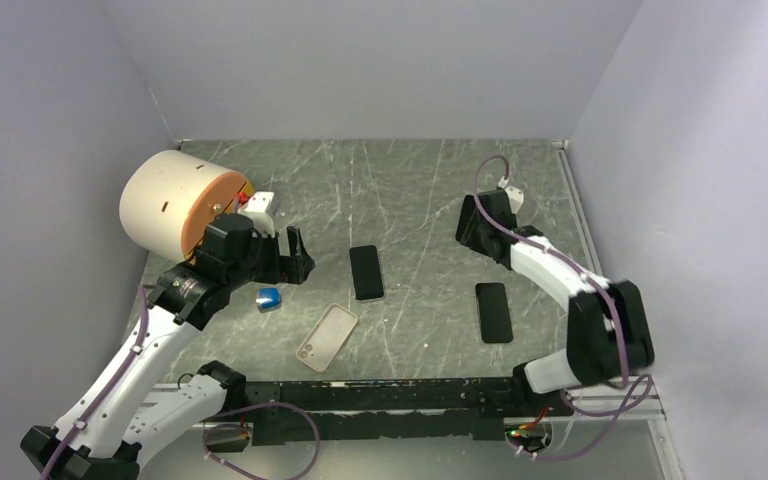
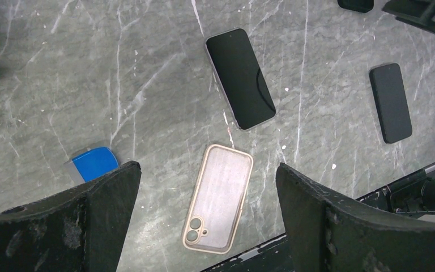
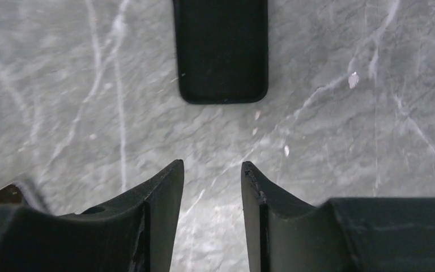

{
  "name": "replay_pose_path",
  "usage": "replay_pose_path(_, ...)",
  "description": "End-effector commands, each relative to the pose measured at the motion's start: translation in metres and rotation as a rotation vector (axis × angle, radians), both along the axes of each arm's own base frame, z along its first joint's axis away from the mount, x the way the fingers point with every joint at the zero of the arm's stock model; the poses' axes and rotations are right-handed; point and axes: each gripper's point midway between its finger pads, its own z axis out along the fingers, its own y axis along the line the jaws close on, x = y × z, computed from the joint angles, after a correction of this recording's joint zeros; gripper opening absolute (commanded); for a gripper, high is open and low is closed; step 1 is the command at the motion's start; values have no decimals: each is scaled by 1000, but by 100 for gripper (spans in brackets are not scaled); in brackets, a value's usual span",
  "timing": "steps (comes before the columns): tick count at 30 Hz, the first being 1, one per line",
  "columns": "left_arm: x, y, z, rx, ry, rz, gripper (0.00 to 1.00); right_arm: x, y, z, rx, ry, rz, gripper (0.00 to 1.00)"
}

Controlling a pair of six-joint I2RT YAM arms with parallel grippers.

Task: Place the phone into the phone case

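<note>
- Grey marbled tabletop (image 1: 430, 190), walled in pale lavender, carries everything.
- The phone case (image 2: 218, 205) lies flat and slanted, with its camera cutout toward the arm bases.
- One phone (image 2: 240, 78) lies screen up just beyond the case, its long axis a little off the case's. A second phone (image 1: 493, 312) lies well to the case's right.
- The left gripper (image 2: 207, 173) hovers beyond and left of the case, jaws spread wide and empty.
- The right gripper (image 3: 212, 170), far right of the case, has narrowly parted jaws holding nothing.
- The left arm looks better placed to grasp the first phone across its width.
</note>
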Motion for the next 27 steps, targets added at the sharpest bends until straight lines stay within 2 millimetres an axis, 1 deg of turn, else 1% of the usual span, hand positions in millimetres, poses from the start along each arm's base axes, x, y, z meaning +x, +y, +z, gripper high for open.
replay_pose_path(1, 3, 3, 5, 13, -38, -5, 94, 43, 6, -4, -16, -24, 64, 43)
replay_pose_path(3, 3, 4, 5, 16, -39, 1, 94, 53, 7, -14, -20, -2, 78, 41)
replay_pose_path(8, 4, 6, 6, 23, -42, 10, 94, 75, 11, -33, -36, 38, 100, 38)
replay_pose_path(11, 3, 6, 6, 23, -46, 8, 94, 85, 16, -35, -32, 49, 122, 36)
replay_pose_path(13, 3, 6, 7, 23, -48, 8, 94, 89, 17, -39, -34, 58, 125, 35)
replay_pose_path(20, 2, 7, 8, 22, -51, 8, 94, 98, 10, -50, -84, 86, 104, 33)
replay_pose_path(23, 2, 7, 7, 24, -51, 7, 94, 99, 11, -55, -82, 97, 106, 32)
replay_pose_path(27, 2, 7, 7, 23, -50, 8, 94, 96, 9, -62, -93, 123, 100, 27)
